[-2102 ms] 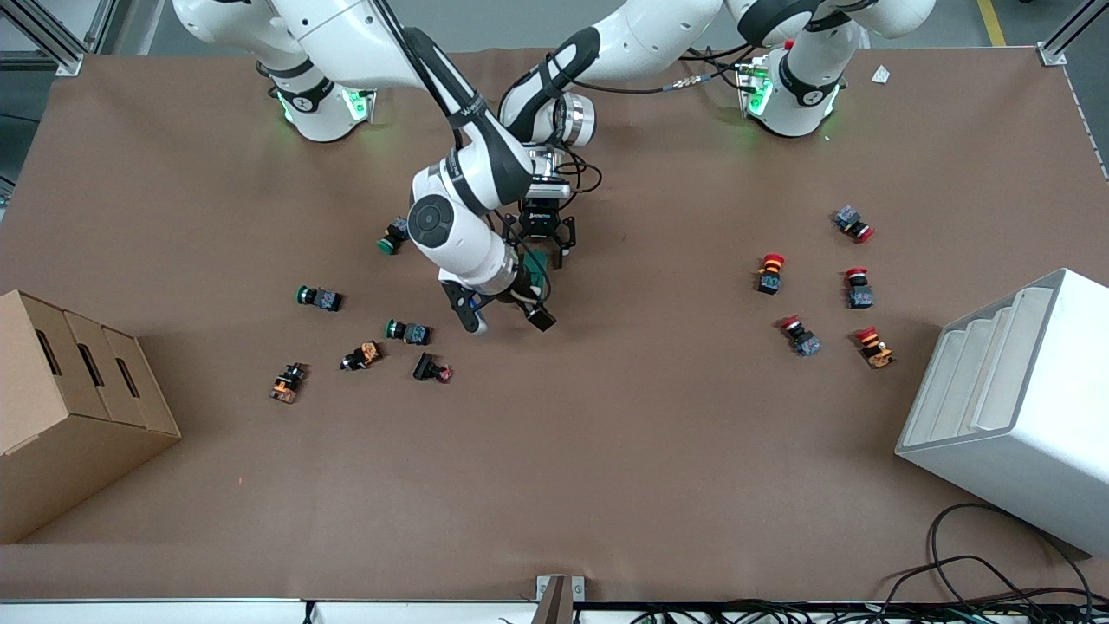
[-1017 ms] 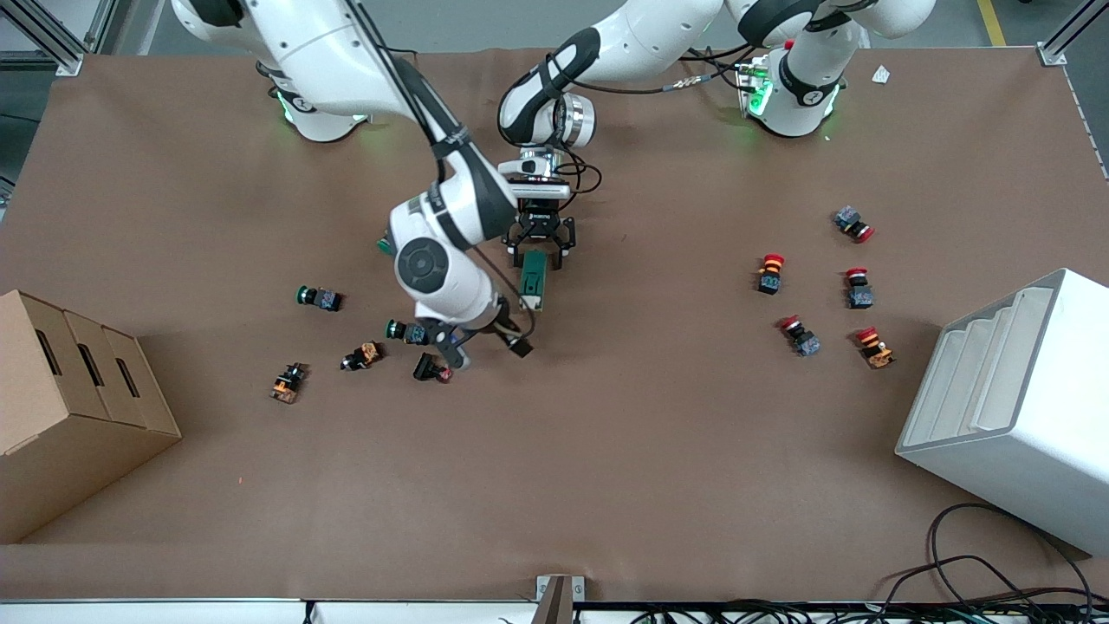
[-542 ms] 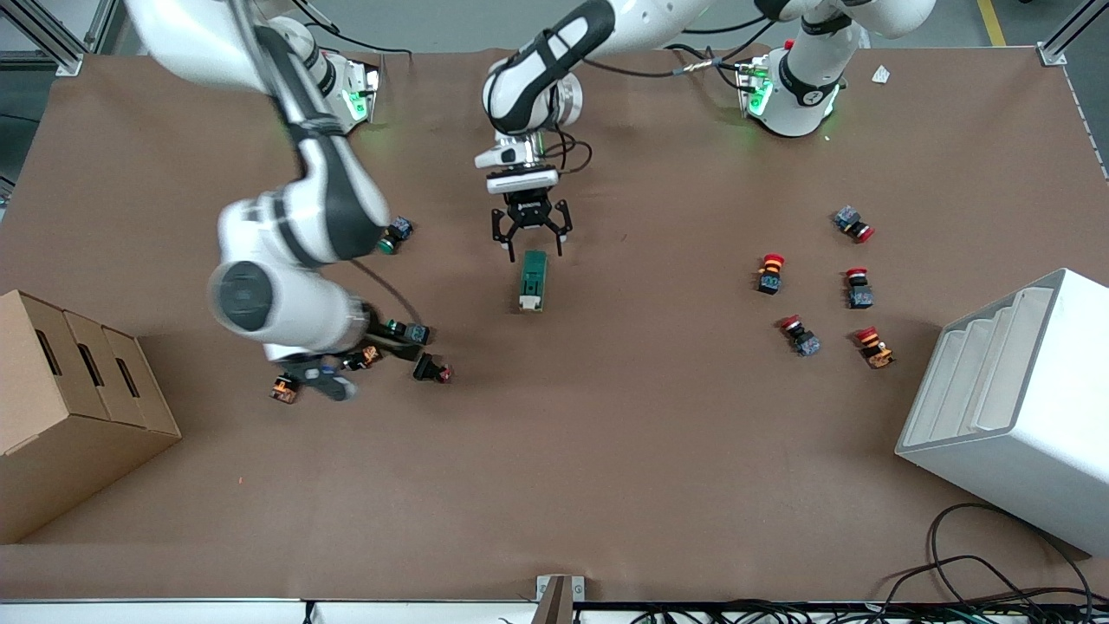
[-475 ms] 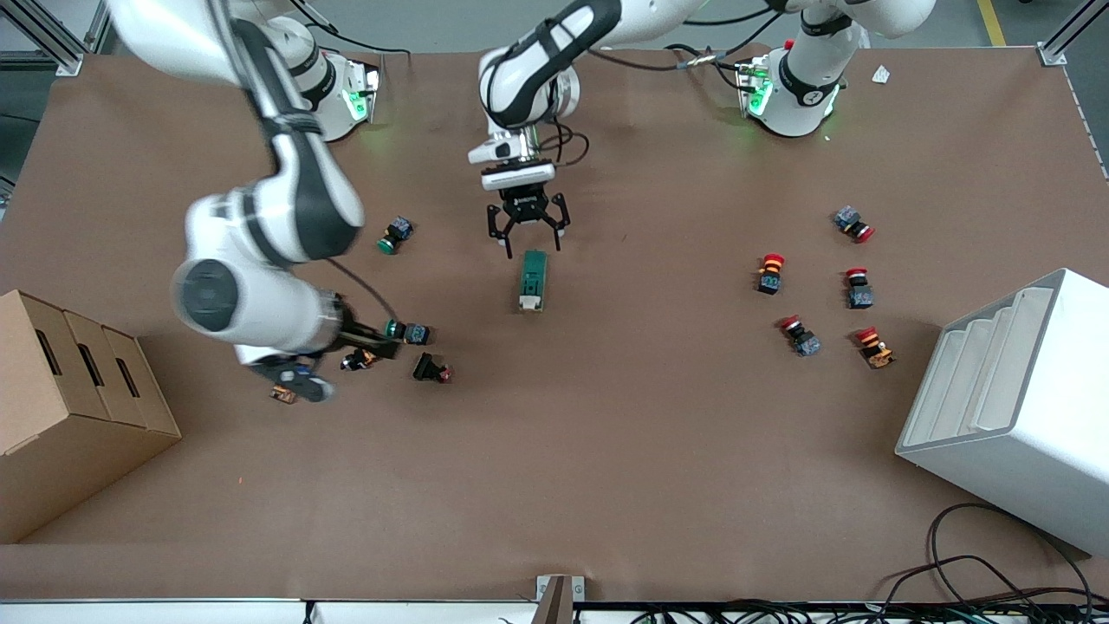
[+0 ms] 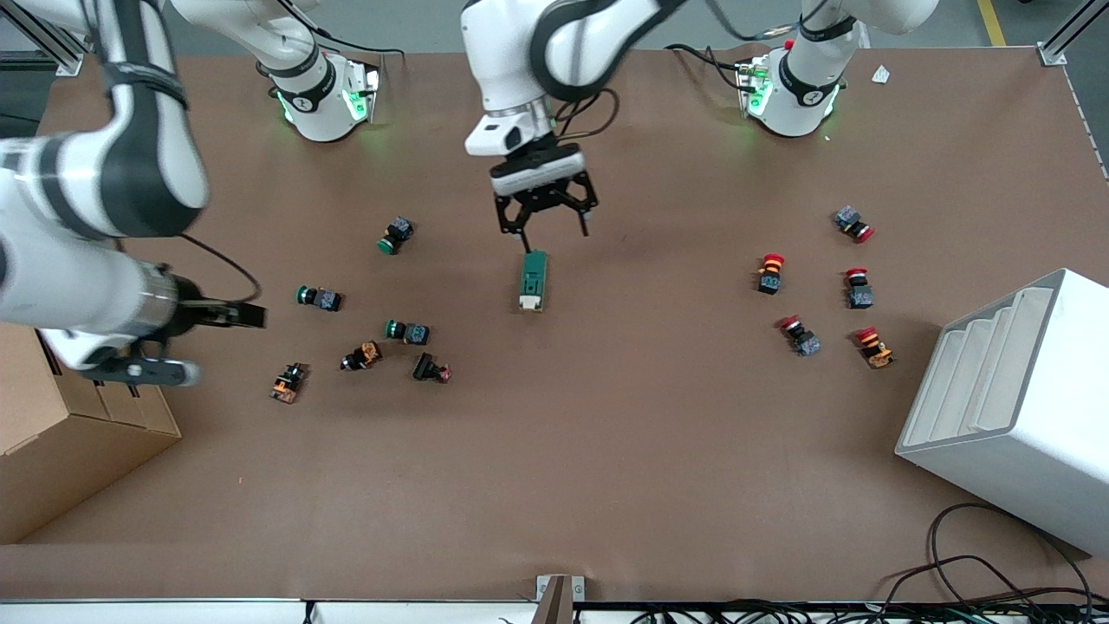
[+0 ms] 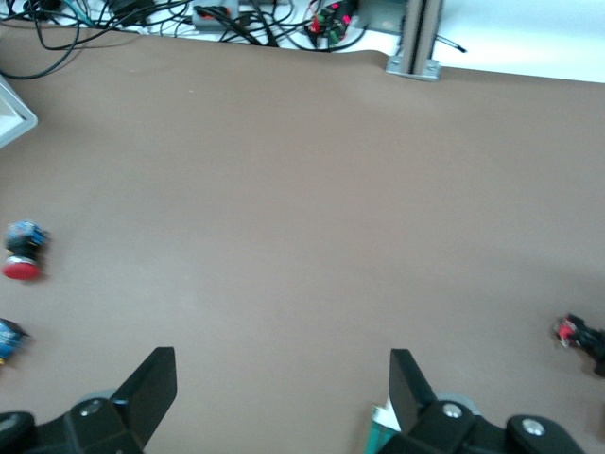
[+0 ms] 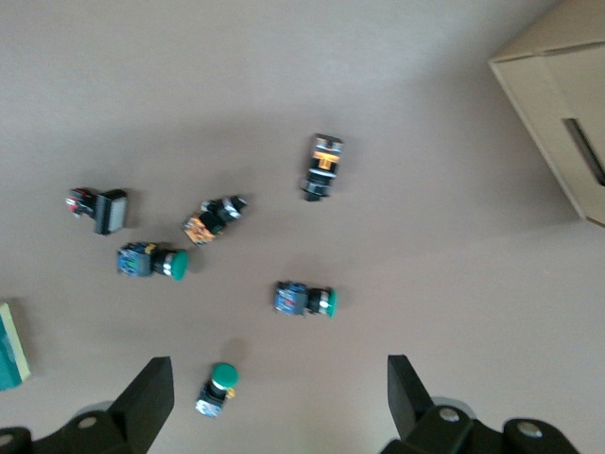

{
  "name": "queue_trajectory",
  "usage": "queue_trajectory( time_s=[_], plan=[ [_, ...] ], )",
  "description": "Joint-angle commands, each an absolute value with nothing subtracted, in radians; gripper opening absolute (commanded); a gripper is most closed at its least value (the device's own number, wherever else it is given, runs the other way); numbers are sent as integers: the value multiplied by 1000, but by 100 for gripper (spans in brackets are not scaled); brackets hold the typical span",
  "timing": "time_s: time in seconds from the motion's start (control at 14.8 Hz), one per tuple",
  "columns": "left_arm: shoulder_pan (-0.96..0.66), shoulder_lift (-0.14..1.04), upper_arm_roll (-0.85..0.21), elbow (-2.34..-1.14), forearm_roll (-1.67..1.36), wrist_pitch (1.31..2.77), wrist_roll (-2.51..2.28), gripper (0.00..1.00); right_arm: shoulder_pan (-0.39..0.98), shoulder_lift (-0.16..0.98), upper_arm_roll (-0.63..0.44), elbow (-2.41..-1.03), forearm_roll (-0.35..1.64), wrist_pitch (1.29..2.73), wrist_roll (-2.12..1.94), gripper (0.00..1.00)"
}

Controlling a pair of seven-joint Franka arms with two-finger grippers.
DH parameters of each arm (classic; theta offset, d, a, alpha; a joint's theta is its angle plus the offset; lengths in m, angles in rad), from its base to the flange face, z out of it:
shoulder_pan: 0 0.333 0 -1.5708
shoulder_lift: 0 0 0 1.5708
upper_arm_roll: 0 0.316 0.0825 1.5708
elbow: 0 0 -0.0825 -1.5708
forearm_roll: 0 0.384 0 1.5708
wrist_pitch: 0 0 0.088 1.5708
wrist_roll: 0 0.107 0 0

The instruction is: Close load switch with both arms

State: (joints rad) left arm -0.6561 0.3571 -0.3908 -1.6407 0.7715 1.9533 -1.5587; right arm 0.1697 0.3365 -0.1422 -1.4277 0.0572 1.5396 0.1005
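Observation:
The load switch (image 5: 532,279), a dark green block with a cream end toward the front camera, lies flat near the table's middle with nothing touching it. My left gripper (image 5: 544,227) hangs open high above the switch's farther end. In the left wrist view the left gripper (image 6: 282,367) shows bare table between its fingers, and a sliver of the switch (image 6: 376,437) sits beside one finger. My right gripper (image 5: 227,345) is open and empty over the table toward the right arm's end, near the cardboard box. In the right wrist view the right gripper (image 7: 279,371) looks down on scattered pushbuttons and on the switch's edge (image 7: 11,345).
Green pushbuttons (image 5: 319,297) and small orange and black parts (image 5: 362,355) lie scattered toward the right arm's end. Red mushroom buttons (image 5: 771,270) cluster toward the left arm's end. A cardboard box (image 5: 52,433) and a white stepped rack (image 5: 1014,407) stand at the table's two ends.
My right arm has swung away from the switch toward the cardboard box. My left gripper has let go of the switch's farther end and risen. The switch stays lying in place.

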Motion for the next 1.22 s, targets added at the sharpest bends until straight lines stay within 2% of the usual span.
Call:
queue_trajectory(
  time_s=[0.0, 0.41, 0.68, 0.95, 1.15],
  plan=[
    [-514, 250, -397, -1651, 634, 1948, -1293, 100, 100, 328, -126, -1407, 37, 1490, 55, 100],
    [-192, 134, -399, -1648, 416, 1933, -834, 100, 19, 314, -126, -1361, 25, 1473, -79, 100],
    [-85, 103, -381, -1623, 342, 1858, -576, 100, -23, 313, -126, -1345, 21, 1448, -115, 100],
    [-77, 57, -200, -1620, 140, 1783, -301, 100, -34, 321, -124, -1302, 21, 1399, -114, 100],
    [-75, 17, -126, -1643, 94, 1730, -175, 100, -31, 321, -124, -1302, 21, 1396, -114, 100]
  ],
)
